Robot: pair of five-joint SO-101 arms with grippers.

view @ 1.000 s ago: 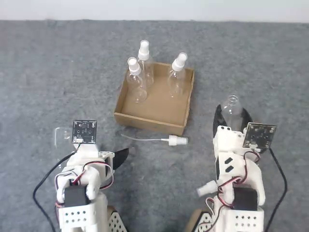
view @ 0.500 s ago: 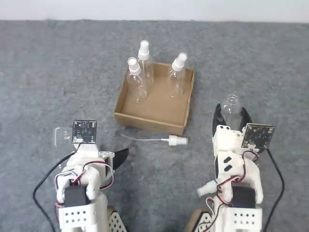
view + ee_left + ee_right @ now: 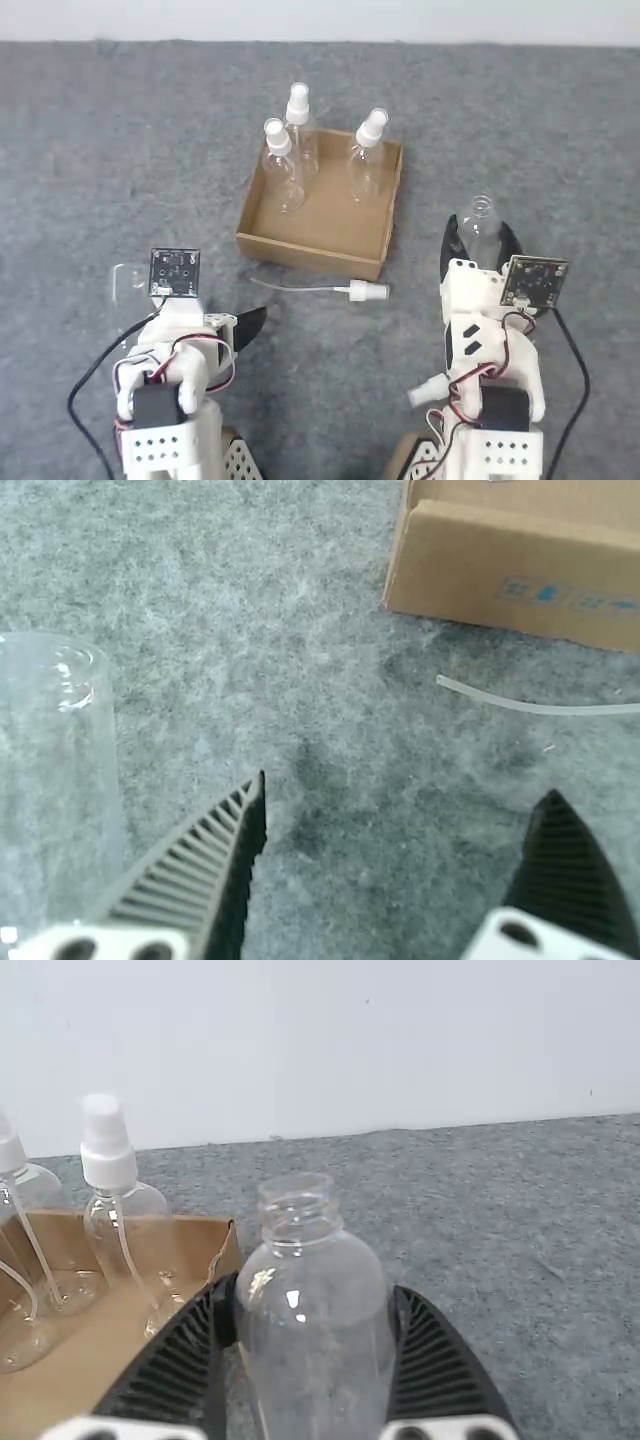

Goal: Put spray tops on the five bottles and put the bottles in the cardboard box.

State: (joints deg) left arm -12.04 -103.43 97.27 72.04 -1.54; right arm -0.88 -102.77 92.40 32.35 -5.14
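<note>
Three capped bottles stand inside the cardboard box, along its upper side at upper centre of the high view. Almost nothing has changed: my right arm only shifts a touch. My right gripper stays clamped on the uncapped bottle at centre right, so capping isn't started. My left gripper gapes wide at lower left, beside a second open bottle. One spray top lies just below the box.

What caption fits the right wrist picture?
Right gripper holds an open-topped bottle beside the cardboard box of capped bottles.
</note>
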